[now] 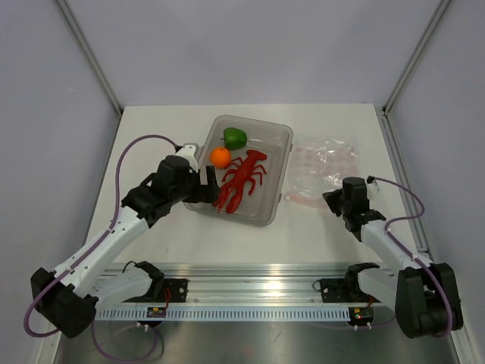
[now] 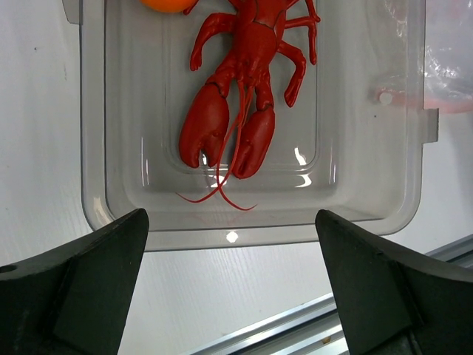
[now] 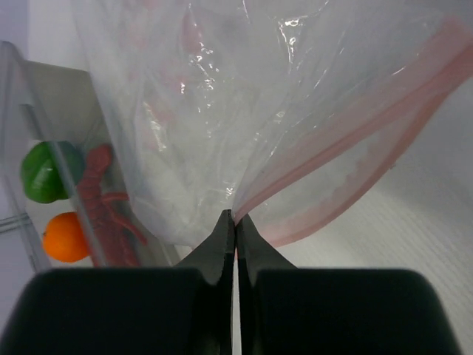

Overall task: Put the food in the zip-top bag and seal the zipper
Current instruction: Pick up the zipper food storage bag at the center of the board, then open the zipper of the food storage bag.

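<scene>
The red lobster [image 1: 242,180], the orange fruit [image 1: 220,157] and the green pepper [image 1: 235,138] lie in a rigid clear tray [image 1: 279,171] at mid-table. My left gripper [image 1: 210,184] is open and empty, hanging above the tray's near-left edge by the lobster's claws [image 2: 240,96]; its wide-spread jaws [image 2: 230,244] frame the tray rim [image 2: 244,235]. The clear zip-top bag [image 1: 326,163] lies right of the tray. My right gripper [image 1: 334,199] is shut on the bag's mouth edge [image 3: 235,218], pinching the pink zipper [image 3: 355,140], and the bag [image 3: 222,96] is lifted there.
An aluminium rail [image 1: 250,277] runs along the table's near edge. Grey enclosure walls with metal posts [image 1: 91,57] close in the back and sides. In the right wrist view the pepper [image 3: 44,171] and the orange [image 3: 65,237] show through the tray wall.
</scene>
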`<action>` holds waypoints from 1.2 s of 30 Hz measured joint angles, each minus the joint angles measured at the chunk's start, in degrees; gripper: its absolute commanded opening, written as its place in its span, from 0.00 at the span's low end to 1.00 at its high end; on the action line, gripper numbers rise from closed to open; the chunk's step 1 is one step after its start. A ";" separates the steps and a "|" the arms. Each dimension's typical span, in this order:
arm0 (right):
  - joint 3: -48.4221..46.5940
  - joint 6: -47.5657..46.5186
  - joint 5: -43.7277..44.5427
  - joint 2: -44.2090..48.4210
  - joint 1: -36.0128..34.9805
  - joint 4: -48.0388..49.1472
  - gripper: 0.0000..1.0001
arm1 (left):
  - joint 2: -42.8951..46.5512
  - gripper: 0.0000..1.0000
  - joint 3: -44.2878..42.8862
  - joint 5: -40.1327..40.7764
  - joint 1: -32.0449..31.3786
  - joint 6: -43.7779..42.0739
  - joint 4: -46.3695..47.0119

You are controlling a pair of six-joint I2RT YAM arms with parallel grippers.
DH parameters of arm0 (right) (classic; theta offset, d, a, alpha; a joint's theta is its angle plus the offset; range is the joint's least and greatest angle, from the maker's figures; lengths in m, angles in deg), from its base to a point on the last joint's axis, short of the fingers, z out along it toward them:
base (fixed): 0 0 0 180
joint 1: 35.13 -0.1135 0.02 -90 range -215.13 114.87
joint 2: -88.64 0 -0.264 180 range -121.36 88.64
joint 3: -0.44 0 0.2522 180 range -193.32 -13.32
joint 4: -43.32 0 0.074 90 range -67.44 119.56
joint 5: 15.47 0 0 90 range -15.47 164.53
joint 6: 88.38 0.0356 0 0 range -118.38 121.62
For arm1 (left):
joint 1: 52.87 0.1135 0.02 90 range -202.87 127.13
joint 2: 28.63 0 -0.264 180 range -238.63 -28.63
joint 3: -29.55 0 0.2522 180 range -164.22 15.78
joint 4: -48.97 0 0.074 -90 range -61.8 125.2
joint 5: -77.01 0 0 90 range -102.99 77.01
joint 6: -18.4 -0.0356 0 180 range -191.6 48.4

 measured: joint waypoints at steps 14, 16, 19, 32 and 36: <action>-30.34 -11.87 -2.43 8.70 0.07 -30.01 0.00 | -16.85 0.95 -26.03 3.67 -20.13 -7.26 -1.51; -34.10 -13.94 -3.76 7.69 0.11 -34.47 0.00 | -19.91 0.93 -29.14 3.69 -23.41 -8.83 -1.31; -40.37 -17.25 -6.99 4.92 0.11 -39.87 0.00 | -23.63 0.91 -32.44 3.39 -26.69 -10.58 -0.22; -45.92 -20.52 -16.61 2.32 0.15 -47.82 0.00 | -36.54 0.86 -43.23 3.67 -30.84 -10.58 5.11; -45.92 -20.00 -18.64 2.32 0.17 -47.74 0.00 | -39.06 0.83 -43.80 4.22 -31.71 -9.97 6.47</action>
